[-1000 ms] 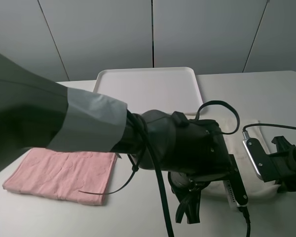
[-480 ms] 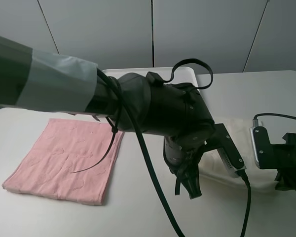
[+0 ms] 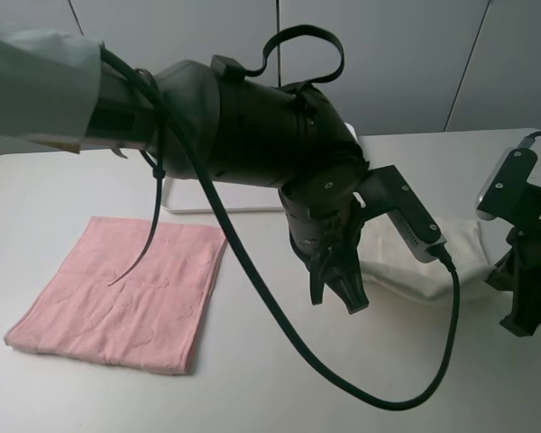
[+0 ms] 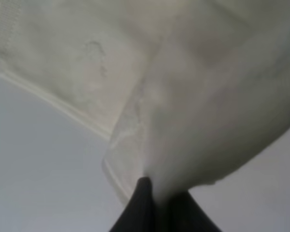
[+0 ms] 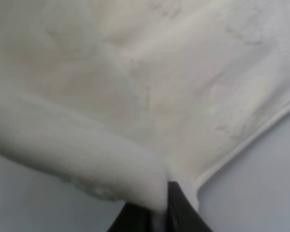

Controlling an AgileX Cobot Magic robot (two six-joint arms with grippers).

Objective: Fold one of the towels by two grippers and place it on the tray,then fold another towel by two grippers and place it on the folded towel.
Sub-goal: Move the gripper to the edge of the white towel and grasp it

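White towel (image 3: 433, 271) first. Lies near the right edge of the table (image 3: 63, 198), bunched up and partly lifted off the top. Pinched at one end by the left gripper (image 4: 159, 208), fingers squeezed tight on the cloth. Pinched at the other end by the right gripper (image 5: 157, 212), also squeezed tight on a fold.

Looks like the first fold of the first towel, only just begun. Next, most likely: lift both ends together, carry them across the towel, and lay edge on edge. Needs the same speed on both sides, to stop any twist or slip. Then a move over to the tray (image 3: 207, 203) at the back edge of the table.

Mostly hidden behind the big left arm, that tray. No towel seen on the small visible part.

Pink towel (image 3: 126, 293) flat near the front left corner, well apart from both grippers. Probably saved for the second turn, on top of the white one.
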